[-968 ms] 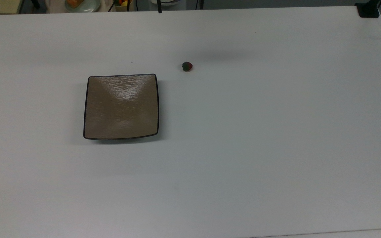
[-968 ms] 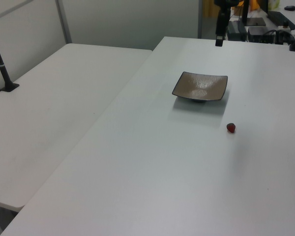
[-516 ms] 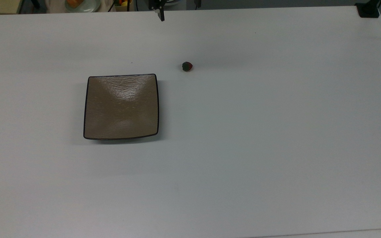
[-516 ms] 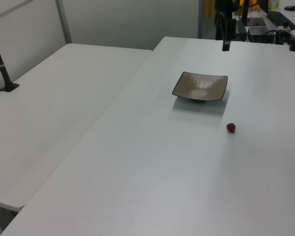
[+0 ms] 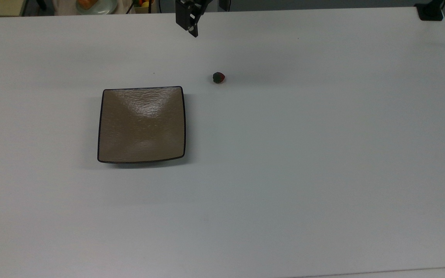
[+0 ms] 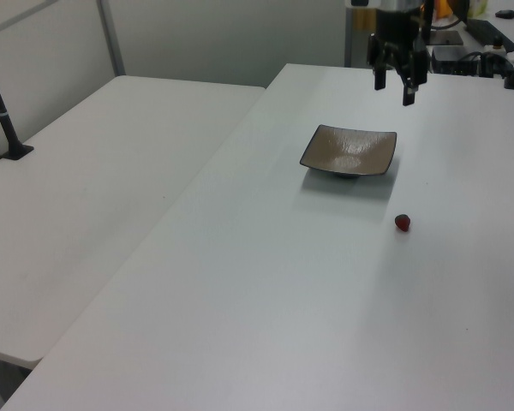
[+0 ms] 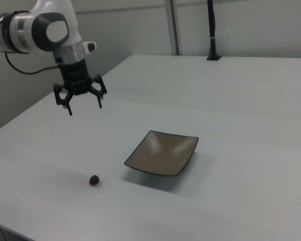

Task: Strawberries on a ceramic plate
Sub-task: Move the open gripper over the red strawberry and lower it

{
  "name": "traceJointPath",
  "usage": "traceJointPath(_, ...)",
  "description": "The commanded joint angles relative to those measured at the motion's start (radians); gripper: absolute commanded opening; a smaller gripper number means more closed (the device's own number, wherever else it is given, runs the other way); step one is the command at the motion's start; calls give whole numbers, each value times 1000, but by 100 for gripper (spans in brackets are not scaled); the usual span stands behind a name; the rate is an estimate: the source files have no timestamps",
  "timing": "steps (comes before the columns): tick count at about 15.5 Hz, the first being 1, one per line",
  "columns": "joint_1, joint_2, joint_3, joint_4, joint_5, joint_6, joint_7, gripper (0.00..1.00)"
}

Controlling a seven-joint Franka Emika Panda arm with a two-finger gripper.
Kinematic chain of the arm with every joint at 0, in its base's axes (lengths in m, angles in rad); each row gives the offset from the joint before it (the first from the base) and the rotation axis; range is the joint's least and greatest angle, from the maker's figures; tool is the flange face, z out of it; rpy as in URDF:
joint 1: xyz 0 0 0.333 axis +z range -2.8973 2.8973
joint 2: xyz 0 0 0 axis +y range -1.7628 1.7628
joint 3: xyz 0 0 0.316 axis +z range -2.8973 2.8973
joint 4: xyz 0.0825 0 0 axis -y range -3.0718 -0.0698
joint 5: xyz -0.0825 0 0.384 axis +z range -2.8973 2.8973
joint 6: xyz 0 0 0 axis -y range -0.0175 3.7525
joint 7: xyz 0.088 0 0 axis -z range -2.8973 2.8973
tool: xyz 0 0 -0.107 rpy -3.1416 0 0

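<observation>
A tiny red strawberry [image 5: 218, 78] with a dark green cap lies on the white table, to the right of the plate's far corner in the top view; it also appears as the strawberry [image 6: 403, 223] and strawberry [image 7: 94, 179]. The square tan-brown plate [image 5: 142, 124] with a black rim, plate [image 6: 349, 150], plate [image 7: 162, 152], holds nothing. My gripper [image 7: 85, 106] hangs open in the air, well above the table and apart from both. It enters the top view at the upper edge as gripper [image 5: 191, 27], and stands as gripper [image 6: 393, 88] beyond the plate.
The white table [image 5: 284, 173] carries just the plate and strawberry. A round pale dish [image 5: 95, 5] with orange food sits past the far edge. A black clamp [image 5: 430, 11] holds the far right corner. A second white table [image 6: 94, 171] adjoins in the left view's left.
My gripper has come in from beyond the table's far edge, moving over the table toward the strawberry and lower. The strawberry and plate have not moved.
</observation>
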Motion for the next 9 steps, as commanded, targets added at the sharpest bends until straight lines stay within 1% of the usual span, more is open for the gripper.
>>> traceJointPath(1, 16, -27, -2, -85, 9, 7, -42, 100)
traceJointPath(3, 17, -35, 11, -128, 12, 13, -43, 100)
traceJointPath(5, 17, -31, 24, -139, 12, 19, -39, 100)
traceJointPath(7, 17, -32, 32, -180, 12, 37, -39, 100)
traceJointPath(9, 14, -34, 66, -229, 12, 68, -29, 100)
